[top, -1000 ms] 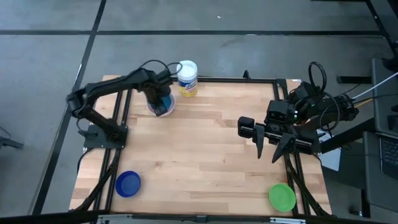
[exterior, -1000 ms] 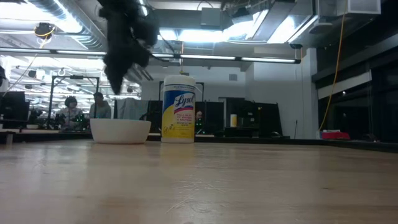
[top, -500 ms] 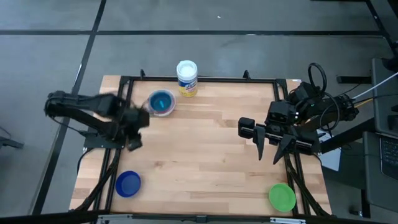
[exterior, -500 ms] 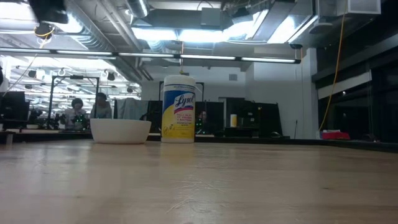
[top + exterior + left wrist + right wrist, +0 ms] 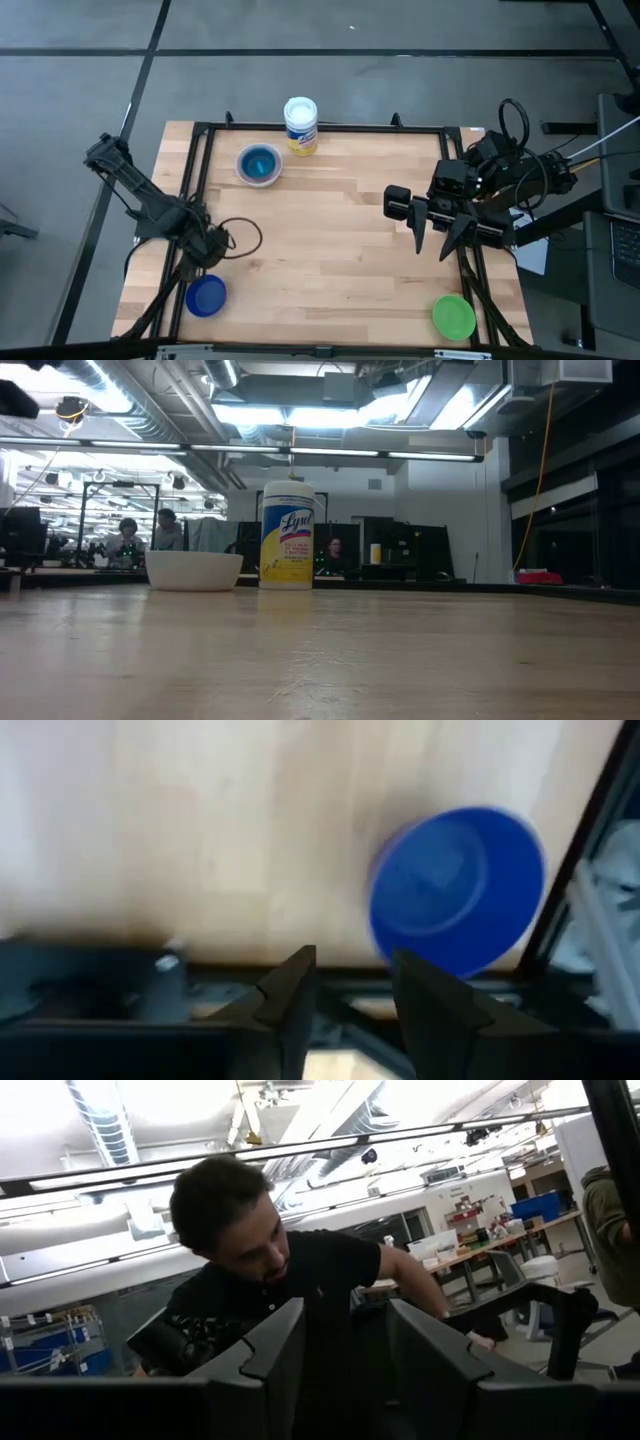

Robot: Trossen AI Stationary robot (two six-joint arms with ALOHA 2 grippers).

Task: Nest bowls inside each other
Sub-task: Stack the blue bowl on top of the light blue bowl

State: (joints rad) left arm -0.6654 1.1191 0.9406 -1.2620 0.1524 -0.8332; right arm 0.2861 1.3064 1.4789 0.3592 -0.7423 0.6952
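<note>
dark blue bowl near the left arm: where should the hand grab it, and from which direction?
Best guess: pinch the rim of the small round dark blue plastic bowl from straight above, one finger inside the wall and one outside. It sits upright with its mouth open upward, near the wooden table's front-left corner. The left hand is just behind it, fingers apart.

Four views: overhead, surface-level, two wrists.
The surface (image 5: 330, 230) is seen whole from above and level from its edge; the canister (image 5: 300, 124) and stacked bowls (image 5: 259, 164) are shared.
</note>
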